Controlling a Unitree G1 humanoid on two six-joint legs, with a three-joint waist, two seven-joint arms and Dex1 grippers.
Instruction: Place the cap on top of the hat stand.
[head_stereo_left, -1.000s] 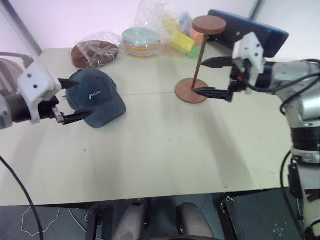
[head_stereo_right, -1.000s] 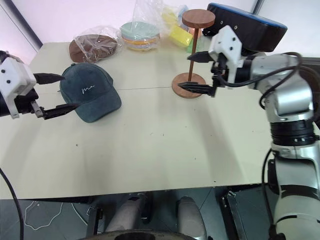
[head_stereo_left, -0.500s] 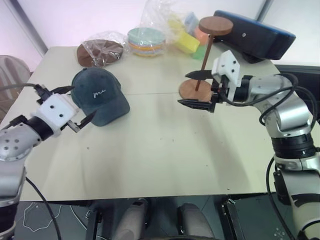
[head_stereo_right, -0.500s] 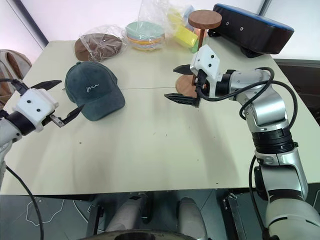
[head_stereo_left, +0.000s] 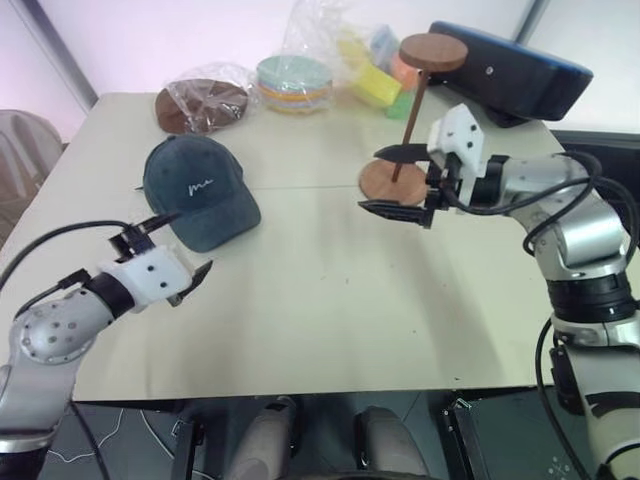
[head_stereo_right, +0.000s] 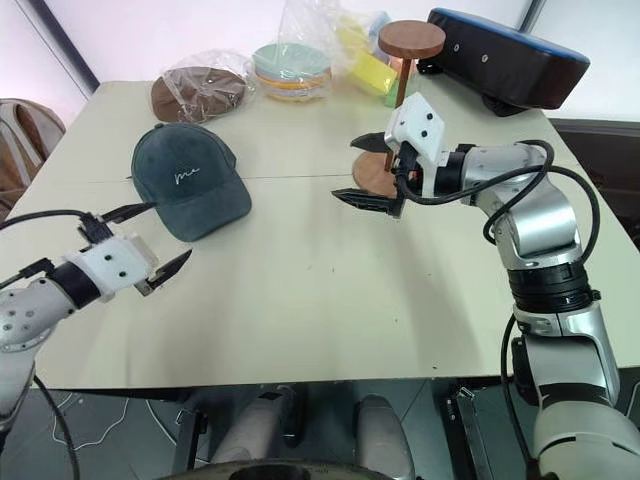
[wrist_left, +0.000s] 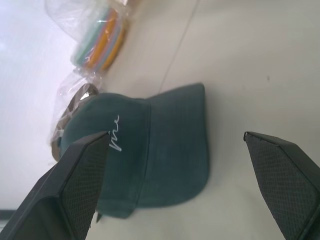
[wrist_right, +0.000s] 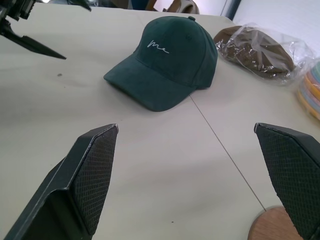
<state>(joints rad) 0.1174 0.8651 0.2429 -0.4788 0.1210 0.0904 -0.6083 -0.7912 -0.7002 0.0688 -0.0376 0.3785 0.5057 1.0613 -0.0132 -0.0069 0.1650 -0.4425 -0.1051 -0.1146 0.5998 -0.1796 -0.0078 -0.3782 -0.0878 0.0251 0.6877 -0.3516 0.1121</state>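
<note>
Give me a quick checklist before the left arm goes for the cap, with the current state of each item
1. Left gripper open: ok.
2. Cap lying free on the table, nothing on it: ok.
3. Cap's brim facing the left gripper: ok.
4. Left gripper around the cap: not ok, it is short of the brim.
5. Hat stand upright, top disc bare: ok.
6. Right gripper open, clear of the stand's rod: ok.
</note>
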